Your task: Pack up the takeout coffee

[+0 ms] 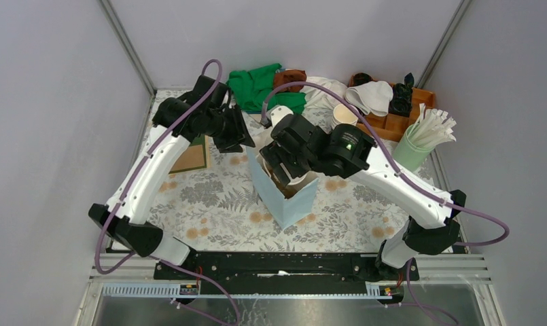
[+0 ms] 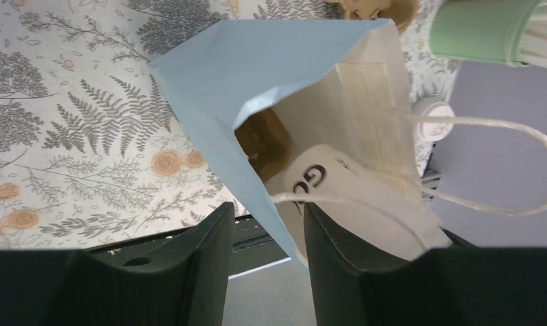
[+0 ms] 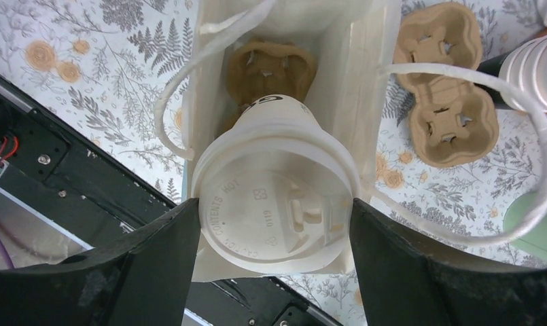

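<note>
Pale paper takeout coffee cup, white round lid (image 3: 277,204): in mouth of pale-blue paper bag (image 3: 355,88), above brown pulp tray (image 3: 270,68) inside | right gripper (image 3: 274,227) clamped on cup near lid | left gripper (image 2: 267,224) narrowly parted astride bag rim | judged light, crushable, spill-prone: grip gently under lid, upright

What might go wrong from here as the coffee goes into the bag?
The takeout coffee, gripped by the right end effector, hangs between the string handles of the blue bag; one may snag it. It might miss the pocket of the pulp tray inside the bag and tip. The left end effector straddles the bag's rim with a visible gap, so the bag may shift.
</note>
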Motion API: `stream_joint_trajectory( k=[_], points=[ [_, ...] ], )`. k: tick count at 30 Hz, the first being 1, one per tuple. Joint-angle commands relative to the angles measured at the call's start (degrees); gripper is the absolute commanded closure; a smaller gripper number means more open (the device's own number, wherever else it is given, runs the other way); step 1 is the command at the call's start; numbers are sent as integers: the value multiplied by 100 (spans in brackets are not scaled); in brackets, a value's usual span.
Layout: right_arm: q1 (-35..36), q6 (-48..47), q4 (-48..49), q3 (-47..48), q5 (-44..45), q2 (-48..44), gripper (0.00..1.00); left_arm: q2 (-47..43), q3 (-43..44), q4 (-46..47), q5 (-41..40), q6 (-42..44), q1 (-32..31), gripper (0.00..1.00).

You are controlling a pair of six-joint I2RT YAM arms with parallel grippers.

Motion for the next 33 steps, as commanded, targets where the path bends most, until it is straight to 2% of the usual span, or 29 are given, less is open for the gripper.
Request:
stream_joint_trajectory(
  k=[1,7,11,13,17,23,27,33],
  points=[
    [-42,89,342,-276,-163,-144,38,-761,-267,567,34,-277,48,54],
    [-533,138,832,-551,-685,-177,40,-2163,-1772,2160,850,-898,48,57],
    [-781,193,1094,-804,-1019,-280,41,-2811,-2453,3345,1161,-1045,50,46],
    [-794,188,1138,-885,-1092,-295,41,-2989,-2781,3981,1316,-1121,48,45],
    [-798,192,1150,-986,-1100,-331,41,-2903,-3005,4769,1674,-972,35,50],
    [-892,318,1191,-1156,-1159,-484,41,-2654,-2992,5106,1844,-263,-18,49],
    [-996,428,1268,-1284,-1150,-614,42,-2566,-3101,5088,1844,-218,-21,58],
    [-1132,549,1417,-1664,-1265,-853,43,-2696,-3369,5117,1859,-213,-18,62]
  ],
)
